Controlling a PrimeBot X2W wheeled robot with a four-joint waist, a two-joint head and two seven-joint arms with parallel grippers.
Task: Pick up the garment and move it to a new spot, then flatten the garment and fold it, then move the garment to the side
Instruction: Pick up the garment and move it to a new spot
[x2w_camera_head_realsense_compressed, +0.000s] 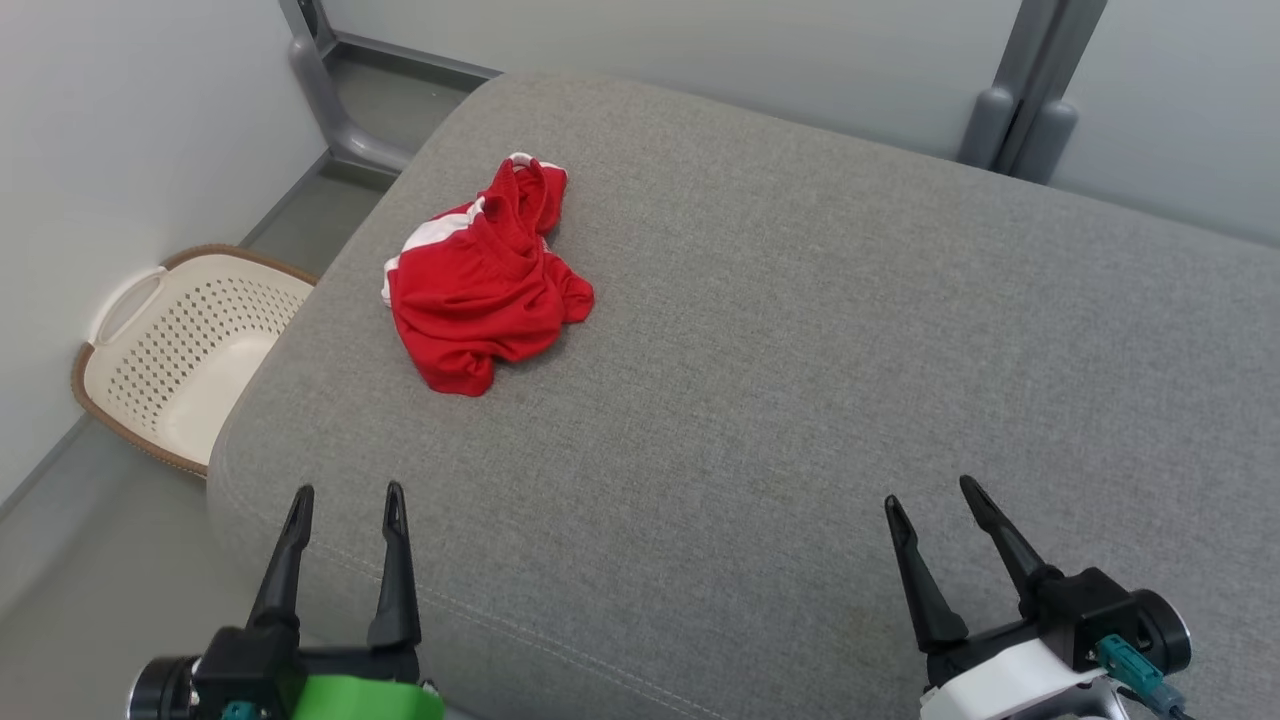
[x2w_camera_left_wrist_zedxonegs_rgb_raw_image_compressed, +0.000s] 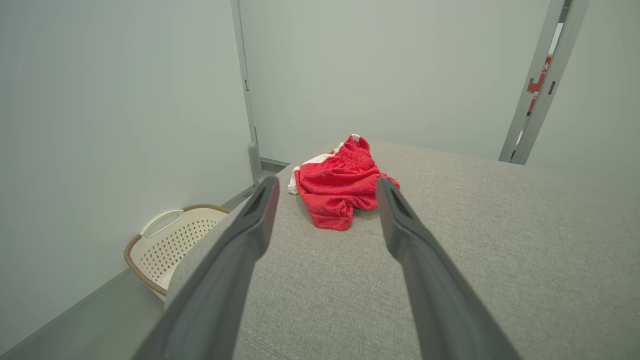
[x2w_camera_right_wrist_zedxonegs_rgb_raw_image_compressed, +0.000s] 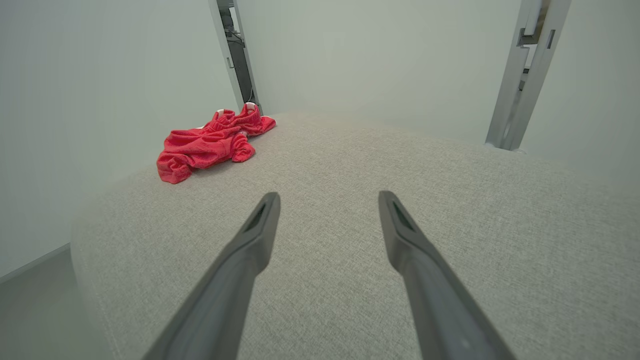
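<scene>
- Your garment (x2w_camera_head_realsense_compressed: 485, 285) is a pair of red shorts with white trim. It lies crumpled in a heap at the far left of the grey upholstered cushion (x2w_camera_head_realsense_compressed: 800, 380), close to its left edge.
- Expect it to be light, soft and limp. It should sag and drape when lifted, and the thin fabric may slide between the fingers if you catch only one layer.
- The gathered waistband on the far side of the heap looks like the thickest place to grip. Another option is to pinch a raised fold on top, so you don't scrape the cushion.
- Your left end effector (x2w_camera_head_realsense_compressed: 349, 490) is at the near left with its fingers apart and nothing in them. It points roughly at the heap, which lies well beyond its tips.
- Your right end effector (x2w_camera_head_realsense_compressed: 929, 492) is at the near right, also spread and holding nothing, well apart from the shorts.
- A white perforated basket (x2w_camera_head_realsense_compressed: 190, 350) with a brown rim stands on the floor to the left of the cushion. No contents are visible in the part you can see.
</scene>
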